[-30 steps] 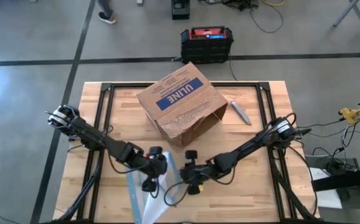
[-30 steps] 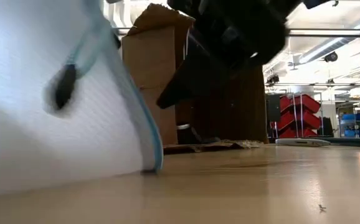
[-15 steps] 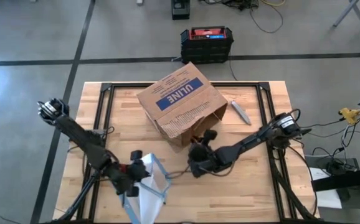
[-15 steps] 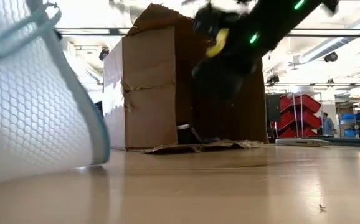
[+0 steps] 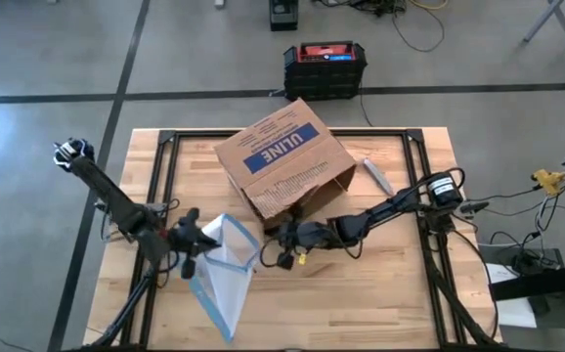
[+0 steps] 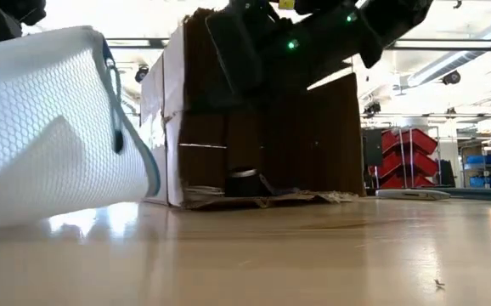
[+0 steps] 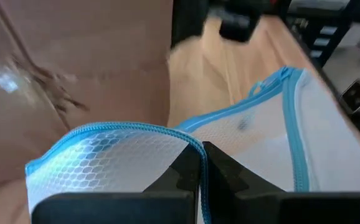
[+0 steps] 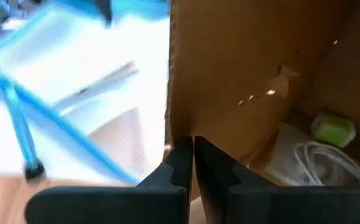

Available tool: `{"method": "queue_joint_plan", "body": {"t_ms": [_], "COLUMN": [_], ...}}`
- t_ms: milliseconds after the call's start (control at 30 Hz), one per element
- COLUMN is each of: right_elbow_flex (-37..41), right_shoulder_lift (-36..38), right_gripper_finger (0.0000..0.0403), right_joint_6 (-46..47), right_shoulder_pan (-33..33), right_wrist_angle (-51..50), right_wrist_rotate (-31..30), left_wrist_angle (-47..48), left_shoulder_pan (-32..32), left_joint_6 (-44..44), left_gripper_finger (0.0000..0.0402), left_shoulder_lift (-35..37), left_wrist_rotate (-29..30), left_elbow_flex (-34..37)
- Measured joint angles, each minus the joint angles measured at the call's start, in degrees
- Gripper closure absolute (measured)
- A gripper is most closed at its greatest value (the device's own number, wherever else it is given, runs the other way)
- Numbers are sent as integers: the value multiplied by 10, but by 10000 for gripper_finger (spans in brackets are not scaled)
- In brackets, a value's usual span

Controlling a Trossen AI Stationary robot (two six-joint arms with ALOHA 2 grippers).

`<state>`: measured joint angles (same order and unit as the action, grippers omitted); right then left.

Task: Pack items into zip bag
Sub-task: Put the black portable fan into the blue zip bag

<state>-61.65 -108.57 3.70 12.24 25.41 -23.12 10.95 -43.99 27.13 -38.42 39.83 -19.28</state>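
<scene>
While clamped on the zip bag [image 7: 136, 155], left end effector [image 7: 200, 163] holds it

Zip bag [image 5: 222, 279]: clear, honeycomb-textured, blue zip strip, mouth open, lifted at one edge, just beside the ULINE box [image 5: 284, 156].

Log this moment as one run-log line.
left gripper: shut on zip bag rim | right gripper: shut, empty, at ULINE cardboard box opening
</scene>
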Motion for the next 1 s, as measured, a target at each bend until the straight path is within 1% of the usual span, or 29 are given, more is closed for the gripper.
{"method": "queue_joint_plan", "body": {"t_ms": [67, 133, 167, 233, 333, 400, 467, 500, 567, 633, 700, 800, 1000], "right_elbow_flex": [1, 1, 1, 9, 45, 79, 113, 129, 152, 161, 162, 156, 124], "right_shoulder_lift": [0, 0, 1, 2, 2, 2, 2, -1, -11, -22, -28, -36, -39], "right_gripper_finger": [402, 402, 402, 403, 403, 403, 403, 403, 403, 403, 403, 403, 403], "right_joint_6": [-1, 1, 11, 39, 66, 82, 92, 89, 54, 8, -19, -48, -59], "right_shoulder_pan": [1, 1, 1, -2, -13, -23, -36, -43, -53, -62, -72, -88, -121], "right_wrist_angle": [-51, -101, -123, -146, -118, -67, 8, 55, 145, 199, 208, 210, 208], "right_wrist_rotate": [-50, -115, -137, -153, -160, -190, -213, -215, -210, -196, -178, -154, -158], "left_wrist_angle": [1, 1, 0, -15, -55, -97, -146, -174, -233, -284, -312, -317, -315], "left_shoulder_pan": [0, 0, 0, 0, 0, 0, 0, 0, 0, 0, 0, 0, 0], "left_joint_6": [-7, -8, -9, -10, -16, -16, -31, -45, -74, -101, -114, -103, -53], "left_gripper_finger": [401, 401, 401, 401, 401, 401, 401, 401, 401, 401, 401, 402, 401], "left_shoulder_lift": [33, 56, 64, 71, 69, 60, 51, 44, 29, 13, -7, -43, -128], "left_wrist_rotate": [2, 2, 2, 3, 4, 14, 30, 36, 53, 62, 64, 70, 119], "left_elbow_flex": [10, 20, 24, 38, 63, 80, 98, 106, 120, 134, 141, 143, 143]}}
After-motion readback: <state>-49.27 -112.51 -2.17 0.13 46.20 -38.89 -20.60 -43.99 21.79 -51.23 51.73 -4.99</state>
